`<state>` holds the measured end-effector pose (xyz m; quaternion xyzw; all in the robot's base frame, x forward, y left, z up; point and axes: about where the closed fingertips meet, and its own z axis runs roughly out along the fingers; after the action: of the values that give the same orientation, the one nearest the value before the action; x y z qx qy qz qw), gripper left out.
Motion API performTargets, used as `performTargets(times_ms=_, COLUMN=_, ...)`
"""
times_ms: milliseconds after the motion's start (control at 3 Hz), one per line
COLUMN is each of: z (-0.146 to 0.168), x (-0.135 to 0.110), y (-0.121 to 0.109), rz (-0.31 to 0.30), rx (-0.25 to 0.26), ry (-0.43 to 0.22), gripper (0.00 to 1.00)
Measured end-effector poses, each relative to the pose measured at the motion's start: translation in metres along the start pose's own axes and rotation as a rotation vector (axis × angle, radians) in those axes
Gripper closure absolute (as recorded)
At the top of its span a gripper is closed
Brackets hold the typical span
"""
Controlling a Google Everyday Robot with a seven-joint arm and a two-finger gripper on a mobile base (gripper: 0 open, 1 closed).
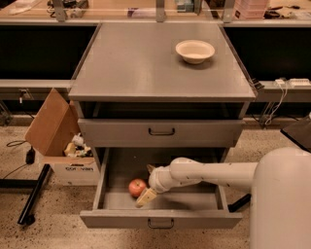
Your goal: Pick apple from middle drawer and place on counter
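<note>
tool (145,185): inside the middle drawer (116,219), seemingly spread
apple (137,187): on drawer floor, just beside tool

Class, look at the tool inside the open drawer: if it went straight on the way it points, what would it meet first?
Most likely the apple, just left of the tool in the drawer; depth is unclear.

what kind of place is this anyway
Probably a robotics lab or workshop: grey drawer cabinet among wooden benches, a cardboard box on the floor. The gripper is down in the open middle drawer beside the apple.
</note>
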<state>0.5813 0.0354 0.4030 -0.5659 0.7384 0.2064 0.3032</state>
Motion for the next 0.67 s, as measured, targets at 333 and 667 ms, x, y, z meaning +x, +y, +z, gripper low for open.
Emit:
performTargets(times_ms=333, z=0.0134, x=0.0, y=-0.0001, rz=0.008, rx=-0.009, ry=-0.024, gripper=0.0)
performTargets(times_ms=667, z=0.0234, x=-0.0012, y=0.0011, rz=0.017, rx=-0.019, ry=-0.041, gripper=0.0)
